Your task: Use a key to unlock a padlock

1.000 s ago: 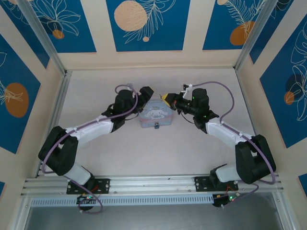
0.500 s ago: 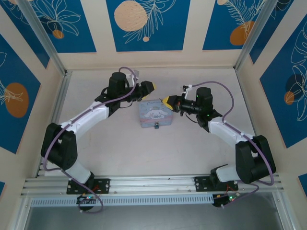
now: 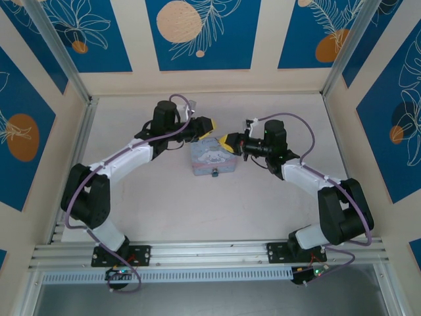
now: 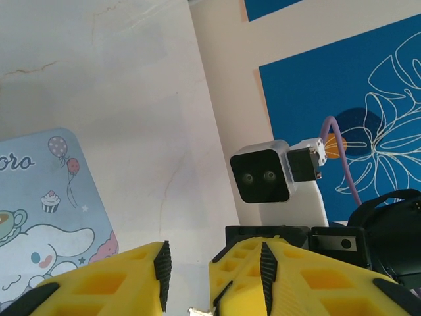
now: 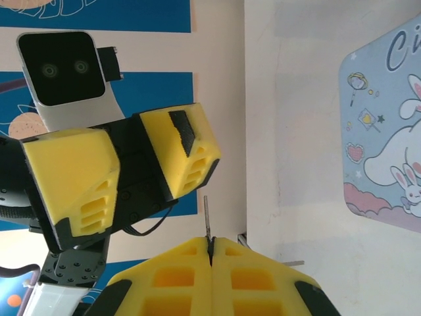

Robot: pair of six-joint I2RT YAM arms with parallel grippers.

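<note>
Looking down, we see the right claw [image 5: 212,245] pressed shut on the thin metal key [image 5: 206,214], whose blade pokes out past the yellow fingertips, at the far right corner of the pastel blue cartoon-printed tin box [image 3: 212,158] on the pale desk [image 3: 164,204]. The left claw [image 3: 204,125] hangs partly open and empty near the tin's far edge. The tiny dark padlock [image 3: 214,174] sits at the tin's near side.
</note>
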